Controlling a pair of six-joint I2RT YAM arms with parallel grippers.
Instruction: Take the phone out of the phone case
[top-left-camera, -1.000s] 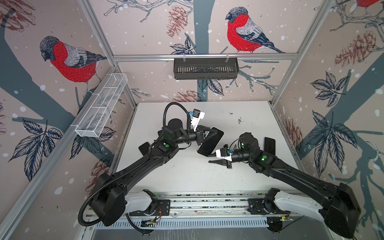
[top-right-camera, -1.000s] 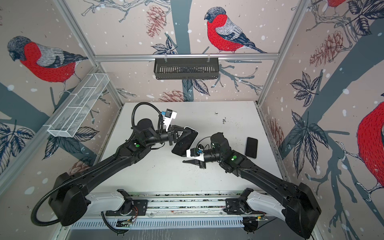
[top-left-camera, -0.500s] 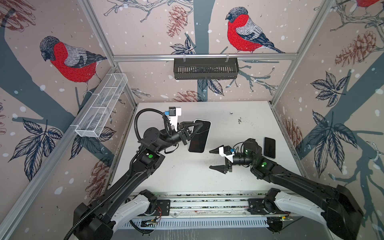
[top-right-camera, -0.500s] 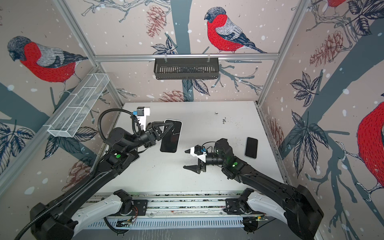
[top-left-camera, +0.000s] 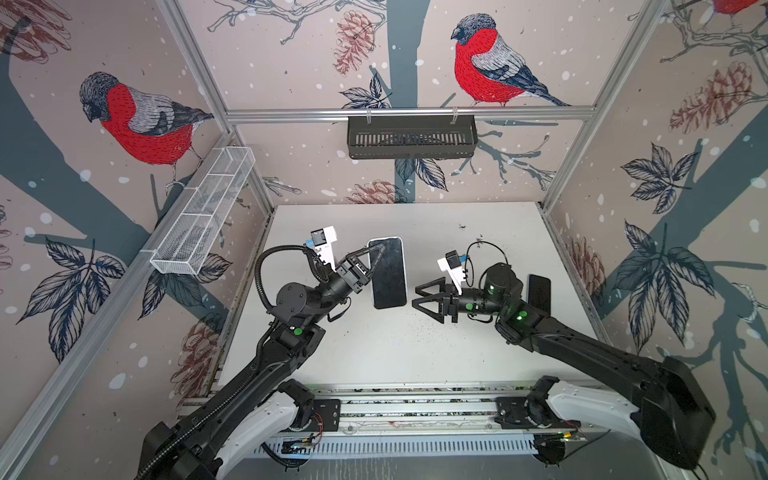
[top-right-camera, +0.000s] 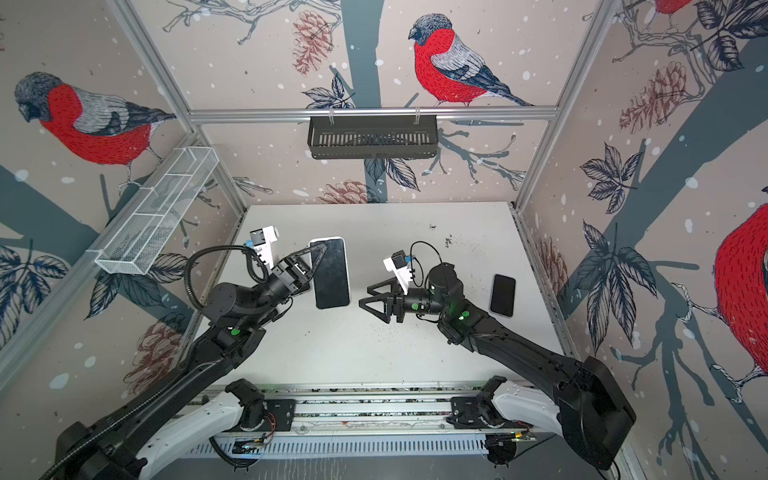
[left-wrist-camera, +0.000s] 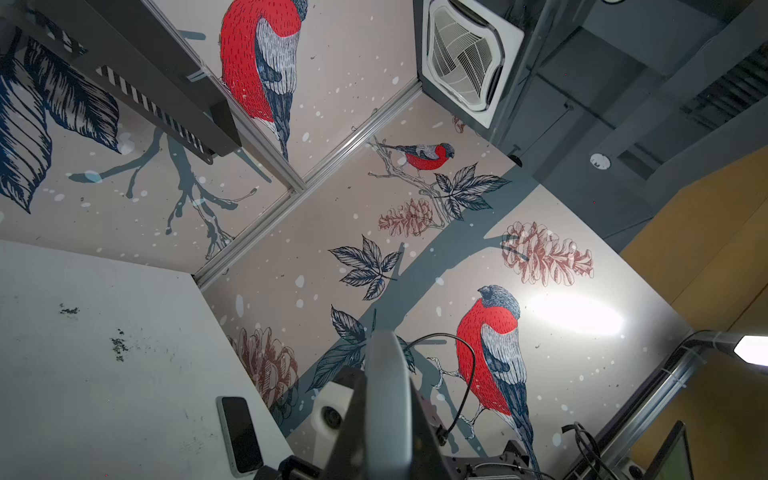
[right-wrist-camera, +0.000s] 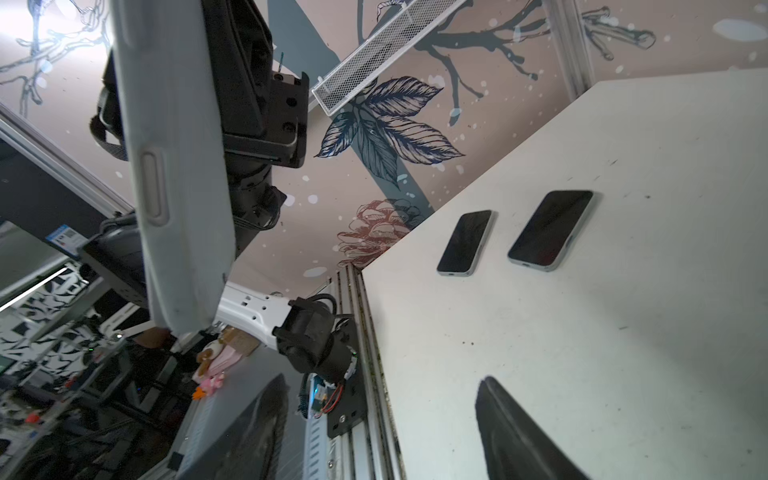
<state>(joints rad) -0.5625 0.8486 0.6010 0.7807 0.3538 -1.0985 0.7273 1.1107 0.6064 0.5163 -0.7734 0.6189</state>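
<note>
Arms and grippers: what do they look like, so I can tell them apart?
The left arm and right arm are black with white base segments and green joint lights. The left gripper and right gripper have black, open-framed triangular fingers and white camera mounts with blue parts. A ribbed black hose loops over the left arm; a thin black cable over the right.

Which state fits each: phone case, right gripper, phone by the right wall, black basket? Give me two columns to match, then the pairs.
1. phone case
2. right gripper
3. phone by the right wall
4. black basket

A. hangs on the back rail
B. lies flat on the table
C. fingers open, empty
D. held off the table by the left gripper

Pairs: 1-D, 2-C, 3-B, 4-A
</note>
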